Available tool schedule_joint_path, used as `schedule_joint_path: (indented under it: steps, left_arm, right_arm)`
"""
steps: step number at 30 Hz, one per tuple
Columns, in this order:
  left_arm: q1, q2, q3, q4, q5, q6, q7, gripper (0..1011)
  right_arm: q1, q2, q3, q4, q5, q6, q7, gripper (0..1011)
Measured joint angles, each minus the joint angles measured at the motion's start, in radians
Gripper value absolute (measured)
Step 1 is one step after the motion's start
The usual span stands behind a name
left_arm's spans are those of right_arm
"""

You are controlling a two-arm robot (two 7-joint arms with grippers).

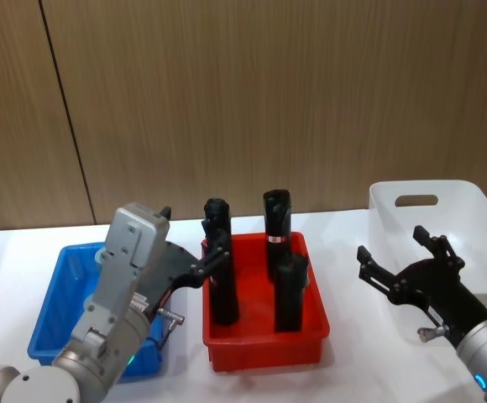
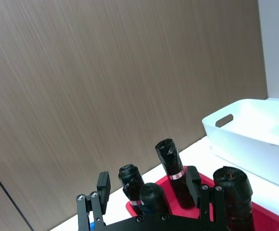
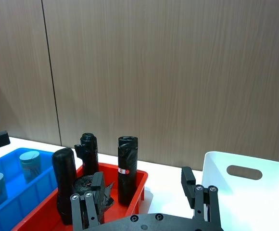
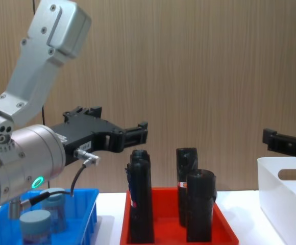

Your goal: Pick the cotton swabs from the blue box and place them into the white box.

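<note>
— Cotton swabs (image 4: 35, 223), where?
— Standing in the blue box (image 1: 59, 290). Left claw (image 1: 193, 233) hangs above its edge, fingers spread, beside the red tray (image 1: 264, 353); right claw (image 1: 392, 243), likewise spread, hovers at the white box (image 1: 470, 197).

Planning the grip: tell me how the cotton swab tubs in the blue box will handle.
The cotton swabs look like rigid plastic tubs, probably light. Their round sides may slip or roll if tipped; standing short and wide in the blue box, they seem stable.
</note>
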Motion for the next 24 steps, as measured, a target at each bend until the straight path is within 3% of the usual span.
schedule_joint_path:
  steps: [11,24]
  left_arm:
    - [-0.008,0.017,-0.032,0.036,-0.055,0.032,-0.016,1000]
    - [0.019,0.06,-0.089,0.046,-0.197,0.111,0.05,999]
  right_arm:
    - [0.0,0.0,0.0,0.0,0.0,0.0,0.0,1002]
    - [0.0,0.0,0.0,0.0,0.0,0.0,0.0,1002]
